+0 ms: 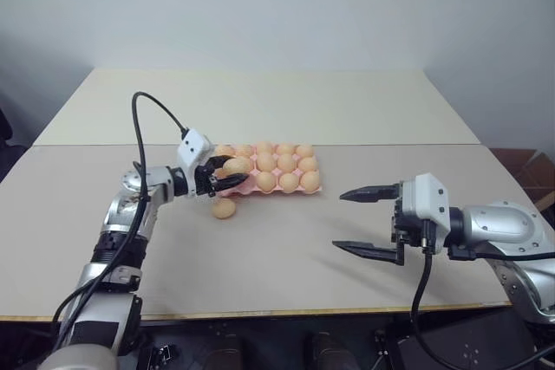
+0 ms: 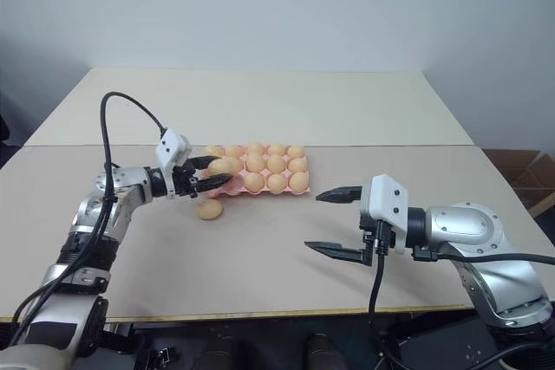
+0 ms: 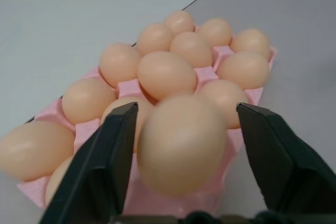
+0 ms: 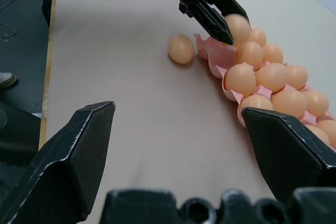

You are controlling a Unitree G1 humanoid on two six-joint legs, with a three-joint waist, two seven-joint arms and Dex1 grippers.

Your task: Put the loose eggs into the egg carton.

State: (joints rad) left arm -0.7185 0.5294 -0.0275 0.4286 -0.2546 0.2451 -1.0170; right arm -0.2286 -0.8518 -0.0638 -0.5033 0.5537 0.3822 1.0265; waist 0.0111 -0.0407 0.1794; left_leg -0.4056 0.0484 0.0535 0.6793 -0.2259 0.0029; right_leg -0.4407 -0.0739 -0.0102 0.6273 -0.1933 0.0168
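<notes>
The left gripper [image 1: 222, 174] is seen at the near-left corner of the egg carton [image 1: 314, 188], with an egg [image 3: 181, 142] lying between its two black fingers. In the left wrist view the fingers are spread wider than the egg, with a gap visible on each side, so the egg appears released or about to be released rather than pinched; whether it already sits in a cup cannot be told. The egg's long axis runs roughly along the gripper's pointing line, toward the filled rows beyond.

One loose egg [image 1: 225, 208] is left on the table [image 1: 260, 266], just below and slightly behind the left gripper's fingertips, close beside the carton's near-left corner but not touching it. Its long axis lies roughly along the line on which the gripper points.

The right gripper [image 1: 364, 221] is held well apart from the carton, its jaws spread wide and empty, pointing toward the robot's left. The loose egg lies far ahead of it, across open table.

The left gripper is judged much the nearer, and a short drop back and down from the carton would bring it over that egg.
</notes>
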